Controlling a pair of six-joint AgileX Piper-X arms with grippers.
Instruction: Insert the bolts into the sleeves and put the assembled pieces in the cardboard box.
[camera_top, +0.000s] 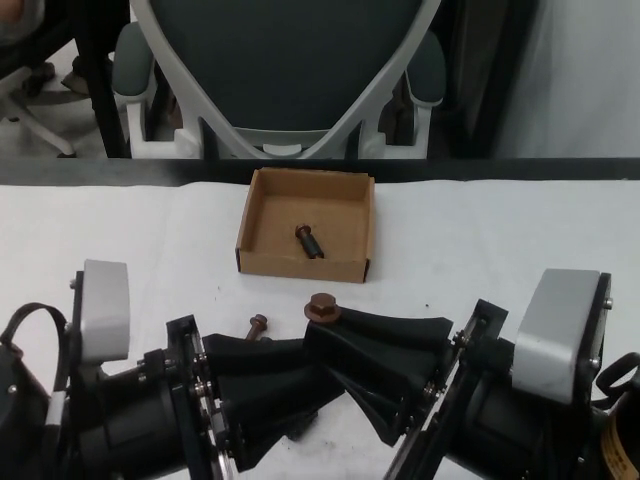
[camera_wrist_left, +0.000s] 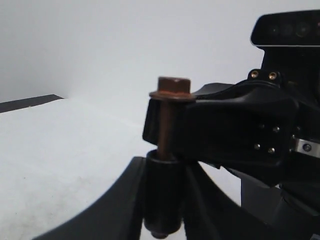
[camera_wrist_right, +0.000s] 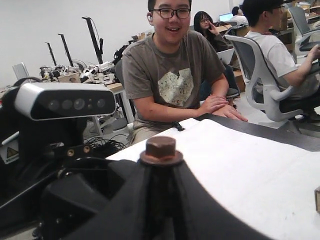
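My left gripper (camera_top: 316, 386) is shut on a black sleeve (camera_wrist_left: 162, 192), which stands upright between its fingers (camera_wrist_left: 112, 205). My right gripper (camera_top: 325, 338) comes in from the other side, shut on a rusty brown bolt (camera_wrist_left: 169, 117) just under its hex head (camera_wrist_right: 160, 148). The bolt's shank enters the top of the sleeve and most of it is already inside. The two grippers meet at the near middle of the bench. In the high view the bolt head (camera_top: 321, 306) shows above the crossed fingers.
The cardboard box (camera_top: 300, 263) sits at the far middle of the white bench with one assembled piece (camera_top: 309, 241) in it. A loose bolt (camera_top: 257, 325) lies just beyond my left gripper. A grey chair (camera_top: 285, 60) stands behind the bench.
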